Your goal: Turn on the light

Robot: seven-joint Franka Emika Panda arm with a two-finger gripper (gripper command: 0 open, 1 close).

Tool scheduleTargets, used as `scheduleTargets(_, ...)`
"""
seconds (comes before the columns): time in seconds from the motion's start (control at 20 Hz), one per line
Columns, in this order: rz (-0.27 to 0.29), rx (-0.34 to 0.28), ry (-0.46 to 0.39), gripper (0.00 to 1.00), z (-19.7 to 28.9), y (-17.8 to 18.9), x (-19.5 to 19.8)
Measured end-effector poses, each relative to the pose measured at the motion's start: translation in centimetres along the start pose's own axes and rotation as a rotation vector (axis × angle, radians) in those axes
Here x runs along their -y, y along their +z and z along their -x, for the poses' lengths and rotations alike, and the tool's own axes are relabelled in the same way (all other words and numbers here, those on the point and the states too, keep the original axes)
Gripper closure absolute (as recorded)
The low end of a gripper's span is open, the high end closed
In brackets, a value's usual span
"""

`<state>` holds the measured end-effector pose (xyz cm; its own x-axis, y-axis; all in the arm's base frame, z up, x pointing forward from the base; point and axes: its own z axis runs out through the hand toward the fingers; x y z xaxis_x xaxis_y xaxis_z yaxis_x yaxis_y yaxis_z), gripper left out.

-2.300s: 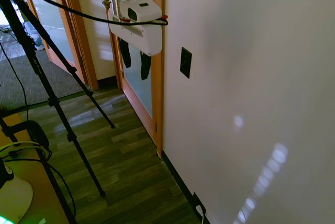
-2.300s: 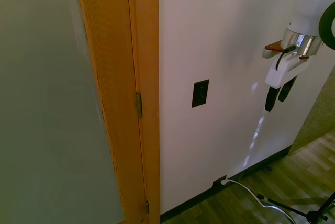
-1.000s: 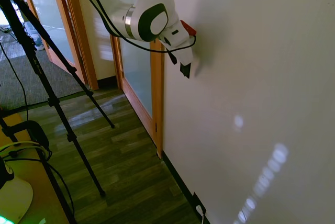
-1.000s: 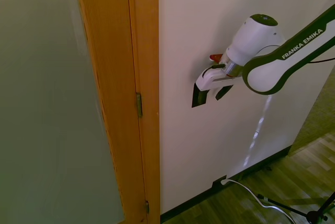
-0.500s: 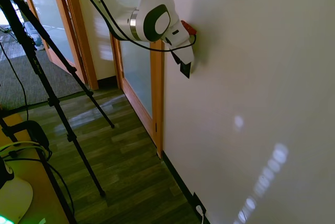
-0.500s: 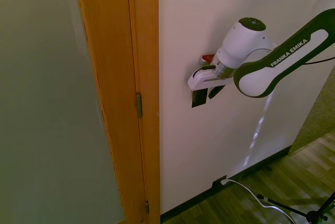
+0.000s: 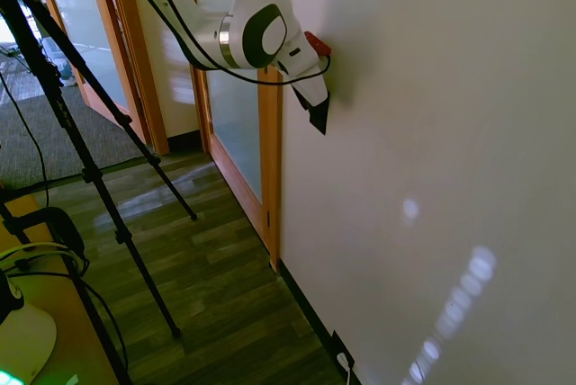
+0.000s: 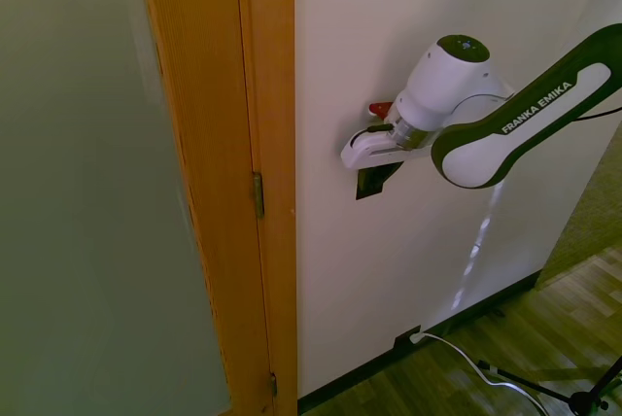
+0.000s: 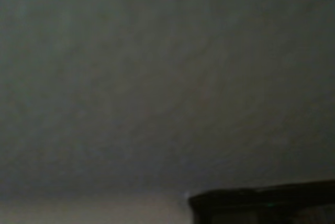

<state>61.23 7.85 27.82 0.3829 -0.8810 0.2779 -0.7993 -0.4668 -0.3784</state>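
The light switch (image 8: pixel 365 187) is a small black upright plate on the white wall, just right of the wooden door frame. Only its lower part shows in the second exterior view; the white hand covers the rest. My gripper (image 8: pixel 382 174) points into the wall, right at the plate. In the first exterior view the gripper (image 7: pixel 317 115) hides the plate altogether, and its dark tip meets the wall. The wrist view holds only blurred grey wall with a dark shape (image 9: pixel 261 203) at its lower edge. No lamp is in view.
A wooden door frame (image 8: pixel 264 144) with a frosted glass panel (image 8: pixel 87 192) stands beside the switch. Low on the wall, by the skirting, sits a black socket with a white plug (image 8: pixel 409 339). The same socket (image 7: pixel 341 351) appears above the wooden floor (image 7: pixel 207 259).
The arm swung from hanging clear of the wall to pointing at the switch plate. Over the last half second the hand crept slightly up and toward the door frame.
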Motion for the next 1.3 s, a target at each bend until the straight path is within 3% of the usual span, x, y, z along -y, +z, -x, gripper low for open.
scheduleTargets(0.55,-0.015,-0.010,0.011,1.00,-0.6,-0.3,-0.7)
scheduleTargets(0.85,-0.140,-0.064,0.014,1.00,0.0,-1.9,-2.0)
scheduleTargets(0.9,-0.146,-0.071,0.010,0.00,0.0,-2.1,-2.0)
scheduleTargets(1.3,-0.145,-0.071,-0.001,0.00,0.1,-2.5,-2.0)
